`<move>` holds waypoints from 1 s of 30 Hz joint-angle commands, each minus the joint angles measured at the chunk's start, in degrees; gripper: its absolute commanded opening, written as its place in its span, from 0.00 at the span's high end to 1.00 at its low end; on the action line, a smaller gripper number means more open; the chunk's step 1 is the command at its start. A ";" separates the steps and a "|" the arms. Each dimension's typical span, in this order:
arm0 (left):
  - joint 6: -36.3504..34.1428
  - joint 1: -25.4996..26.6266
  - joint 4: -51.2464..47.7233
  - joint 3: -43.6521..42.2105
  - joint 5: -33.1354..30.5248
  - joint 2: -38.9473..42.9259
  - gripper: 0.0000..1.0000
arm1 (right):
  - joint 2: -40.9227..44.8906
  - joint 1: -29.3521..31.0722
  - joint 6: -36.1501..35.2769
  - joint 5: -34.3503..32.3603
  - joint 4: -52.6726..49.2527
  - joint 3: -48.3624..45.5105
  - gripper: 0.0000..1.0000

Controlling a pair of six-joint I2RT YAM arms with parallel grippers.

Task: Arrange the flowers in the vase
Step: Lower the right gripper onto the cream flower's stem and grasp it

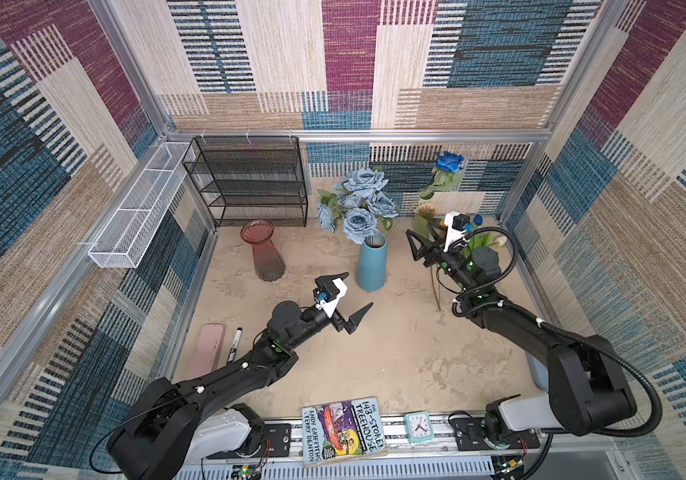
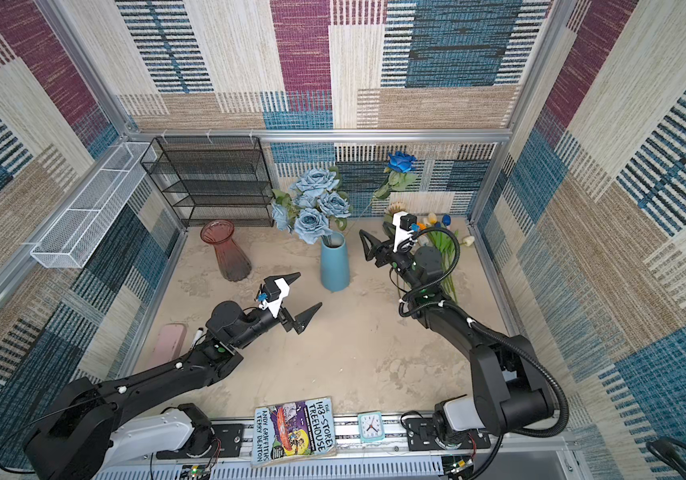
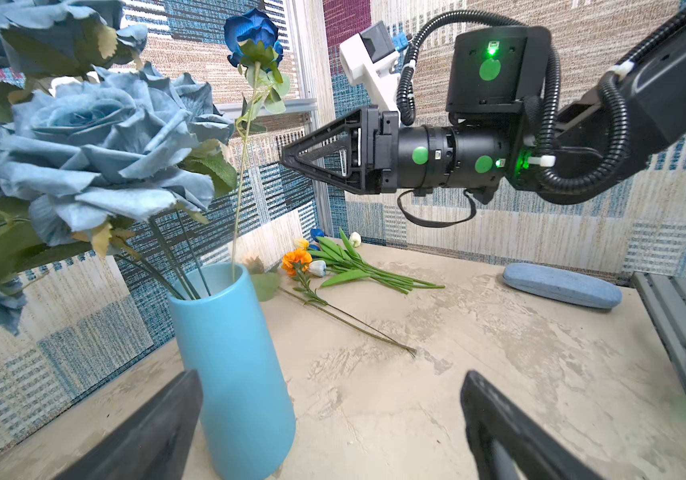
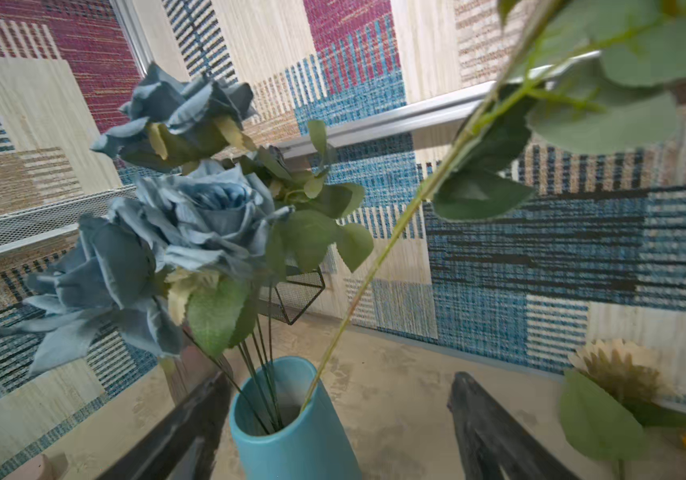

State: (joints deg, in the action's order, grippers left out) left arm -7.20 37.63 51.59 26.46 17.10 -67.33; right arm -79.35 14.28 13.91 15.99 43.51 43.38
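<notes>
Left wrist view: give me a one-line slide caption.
Dusty-blue rose bunch and deep-blue rose in the blue vase, right gripper open alongside, marigold and tulips on the table.

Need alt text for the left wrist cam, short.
A blue vase holds a dusty-blue rose bunch and a deep-blue rose; the right gripper hovers beside the rose's stem. An orange marigold and tulips lie on the table behind.

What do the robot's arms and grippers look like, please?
The left arm and right arm are matt black with white base housings. The left gripper and right gripper each have two black triangular fingers and a white camera mount. A black ribbed hose held by white ties runs along the right arm; its wrist bears round green stickers.
</notes>
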 commanded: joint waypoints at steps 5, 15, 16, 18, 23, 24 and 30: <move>-2.09 -0.01 0.01 -1.09 2.09 0.02 0.00 | -2.62 -7.73 4.34 -5.73 -16.61 1.29 0.51; -1.76 -0.01 0.19 -1.94 2.54 -0.75 0.00 | -26.61 -9.27 -4.77 -5.57 -46.13 28.69 0.72; -1.86 0.01 0.00 -2.02 2.37 -0.69 0.00 | -29.07 -9.27 -4.89 -5.77 -48.81 31.70 0.72; -1.92 -0.01 -0.08 -2.10 2.19 -0.56 0.00 | -32.86 -9.27 -4.91 -7.43 -52.44 35.75 0.72; -1.65 -0.01 -0.49 -2.02 2.54 -0.38 0.00 | -39.02 -9.25 -4.86 -9.36 -57.90 41.08 0.71; -1.67 -0.01 -0.81 -2.00 2.54 -0.28 0.00 | -39.81 -9.19 -4.99 -9.13 -58.94 41.79 0.71; -2.20 -0.01 -0.74 -1.42 2.14 -1.01 0.00 | -41.65 -9.19 -5.41 -12.46 -60.64 42.41 0.70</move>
State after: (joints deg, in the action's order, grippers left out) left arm -7.29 37.63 49.98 24.53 18.59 -68.14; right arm -120.64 5.06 8.97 6.20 -15.25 85.12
